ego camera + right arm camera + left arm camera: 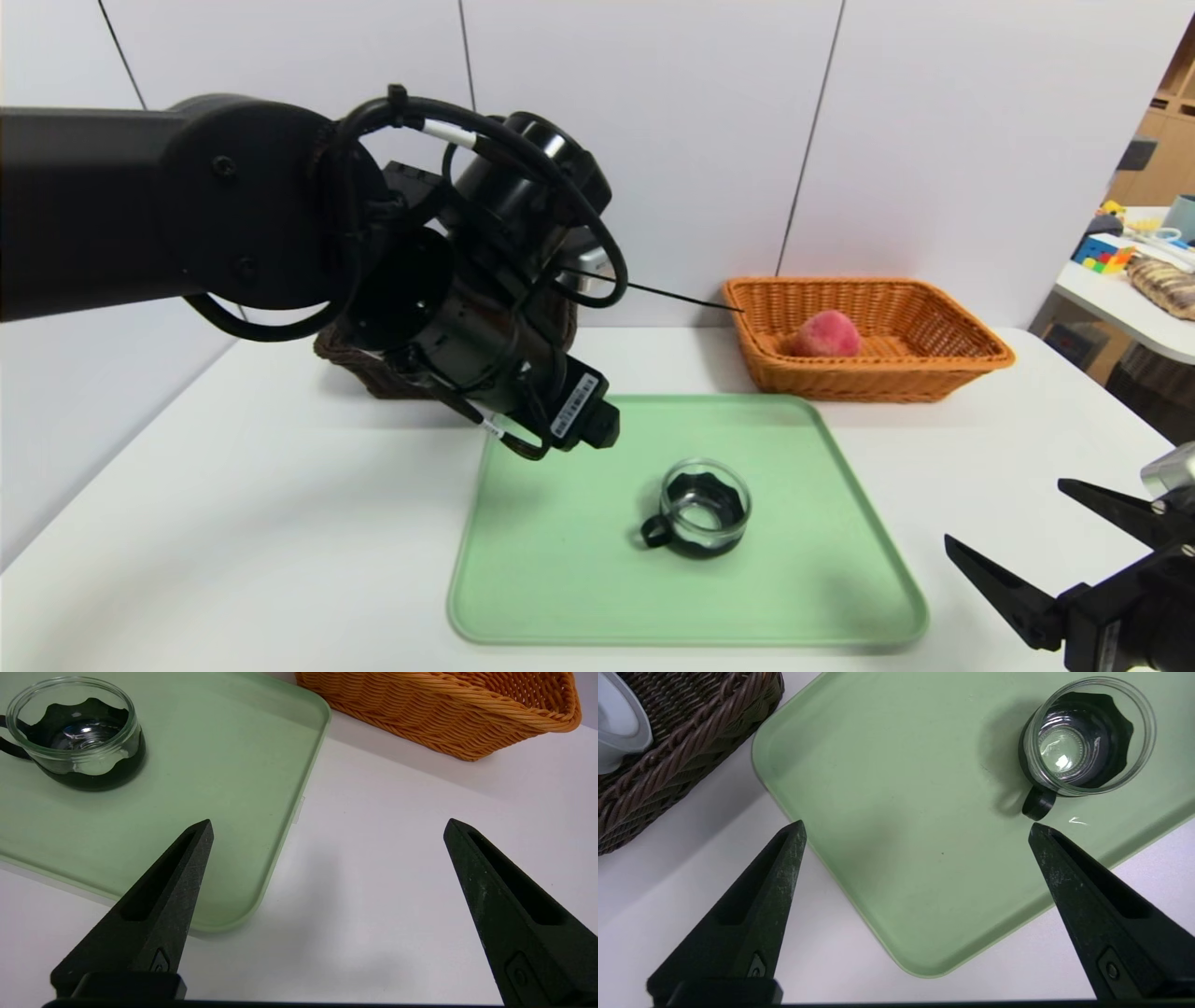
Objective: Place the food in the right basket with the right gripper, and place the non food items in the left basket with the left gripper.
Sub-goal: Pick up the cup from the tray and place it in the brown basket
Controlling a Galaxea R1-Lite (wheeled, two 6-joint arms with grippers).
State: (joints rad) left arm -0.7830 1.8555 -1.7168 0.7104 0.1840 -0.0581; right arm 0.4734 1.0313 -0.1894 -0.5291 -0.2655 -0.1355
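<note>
The peach lies inside the orange-tan right basket at the back right. On the green tray stands the clear glass cup with its black base and handle. The dark brown left basket holds the white ring-shaped band; my left arm hides most of that basket in the head view. My left gripper hovers open and empty over the tray's corner near the dark basket, the cup just beyond one fingertip. Off the tray's right side, my right gripper is open and empty above bare table.
A white wall runs close behind both baskets. A side table with toys and clutter stands to the far right, beyond the white table's edge. The orange basket sits ahead of the right gripper, the tray beside it.
</note>
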